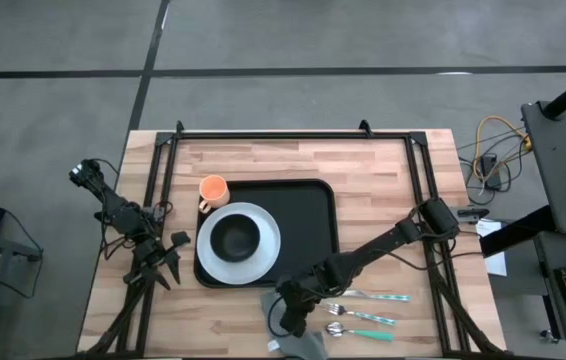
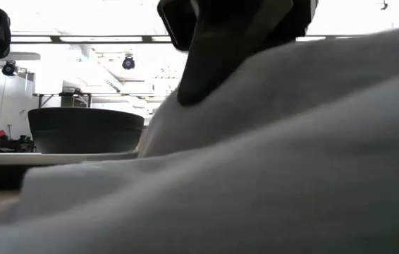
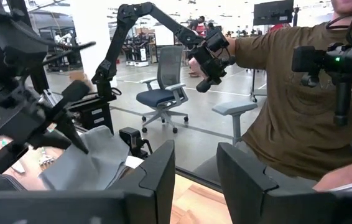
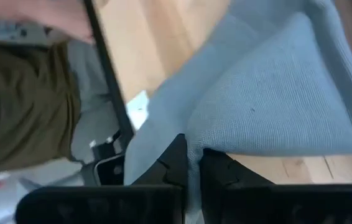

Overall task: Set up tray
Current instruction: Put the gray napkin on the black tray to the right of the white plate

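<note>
The black tray lies at the middle of the wooden table, nearer its far edge; a round white plate sits on the tray's left half, by its near left corner, and a small black bowl rests in the plate; in the low view the bowl shows as a dark rim behind pale cloth. An orange cup stands in the tray's far left corner.

The right gripper reaches to the table's near edge, just near of the tray; its fingers are clenched on a fold of the grey cloth napkin, which bunches up around them; the napkin hangs partly over the near edge and fills most of the low view. Three pieces of cutlery with teal handles lie on the wood just right of the gripper.

The left gripper waits at the table's left edge, well apart from the tray, its fingers parted and holding nothing; beyond the table a person in an olive shirt stands.
</note>
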Robot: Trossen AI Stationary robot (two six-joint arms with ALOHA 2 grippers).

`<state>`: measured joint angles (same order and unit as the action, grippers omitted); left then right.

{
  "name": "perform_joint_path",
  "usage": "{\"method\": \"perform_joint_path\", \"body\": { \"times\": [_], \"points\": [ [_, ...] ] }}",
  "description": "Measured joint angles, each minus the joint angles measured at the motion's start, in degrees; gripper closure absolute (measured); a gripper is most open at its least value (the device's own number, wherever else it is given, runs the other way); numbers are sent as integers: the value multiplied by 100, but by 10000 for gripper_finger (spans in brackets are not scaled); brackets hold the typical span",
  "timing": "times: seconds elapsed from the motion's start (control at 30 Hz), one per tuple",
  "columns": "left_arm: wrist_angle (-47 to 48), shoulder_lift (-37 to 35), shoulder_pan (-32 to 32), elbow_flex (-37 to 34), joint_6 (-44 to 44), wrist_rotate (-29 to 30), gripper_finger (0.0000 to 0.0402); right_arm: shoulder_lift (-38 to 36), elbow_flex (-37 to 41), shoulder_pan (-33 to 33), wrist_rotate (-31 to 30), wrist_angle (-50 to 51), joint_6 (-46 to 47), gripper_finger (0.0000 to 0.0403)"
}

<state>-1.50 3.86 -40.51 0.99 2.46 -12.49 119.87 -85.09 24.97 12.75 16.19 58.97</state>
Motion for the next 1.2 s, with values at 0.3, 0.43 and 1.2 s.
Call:
{"method": "perform_joint_path", "body": {
  "times": [0.3,0.43,1.2],
  "points": [
    [0,0,0,0,0,0,301,-24,-265,-3,-559,505,-1470,394],
    [0,0,-1,0,0,0,301,-35,-266,-11,-1037,862,-1685,394],
    [0,0,-2,-1,0,0,301,-307,-268,-35,-3341,2615,829,394]
  ]
}}
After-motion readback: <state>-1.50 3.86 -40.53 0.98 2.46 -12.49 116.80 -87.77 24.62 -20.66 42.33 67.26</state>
